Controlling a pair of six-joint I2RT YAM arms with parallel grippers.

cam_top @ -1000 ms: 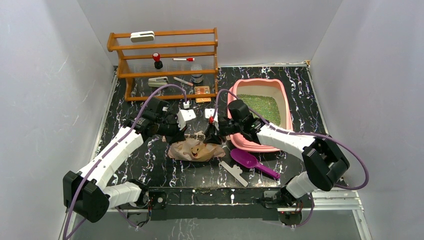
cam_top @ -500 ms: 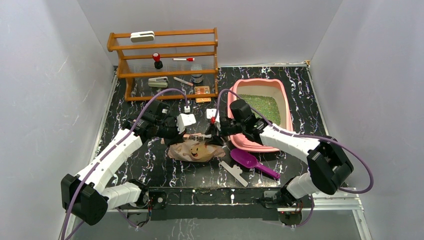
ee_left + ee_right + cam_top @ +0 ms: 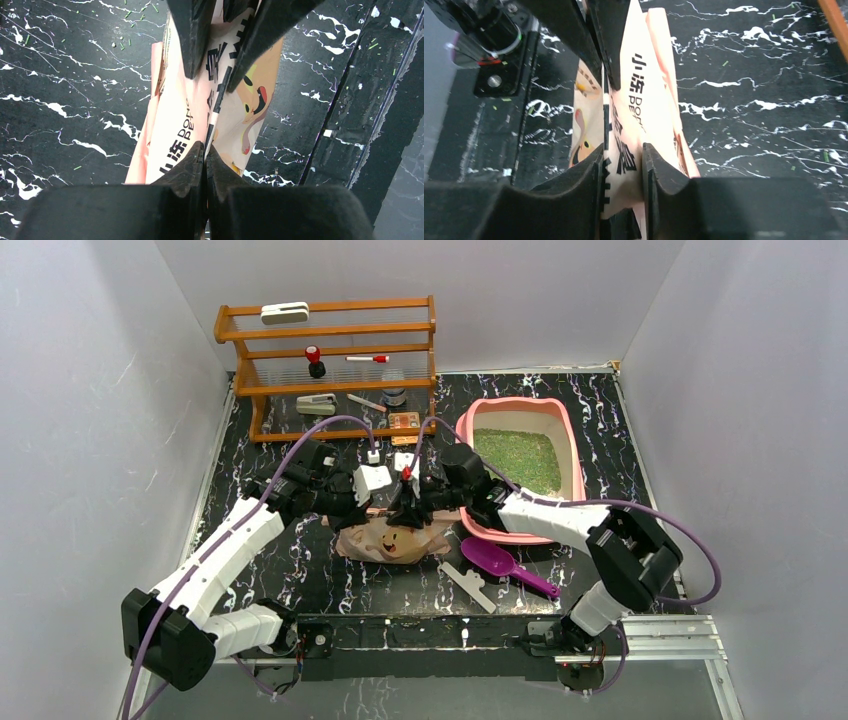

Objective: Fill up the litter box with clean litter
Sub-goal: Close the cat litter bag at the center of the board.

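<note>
The pink litter box (image 3: 521, 404) stands at the back right with a flat layer of green clean litter (image 3: 520, 455) inside. A beige cat-printed bag (image 3: 392, 540) slumps on the black marbled table between the arms. My left gripper (image 3: 375, 502) is shut on the bag's (image 3: 182, 117) top seam, its own tips (image 3: 205, 150) pinched tight together. My right gripper (image 3: 408, 508) faces it from the right, its jaws (image 3: 623, 150) part open around the bag's top edge. Only the left gripper holds the bag's upper edge, with the right close by.
A purple scoop (image 3: 505, 565) lies right of the bag and a white flat piece (image 3: 468, 586) lies in front of it. The wooden rack (image 3: 330, 335) with small items stands at the back left. Loose green grains (image 3: 125, 47) dot the tabletop.
My right gripper has slid left along the bag's top, ending close against the left gripper. The left gripper stays pinched on the seam and has hardly moved.
</note>
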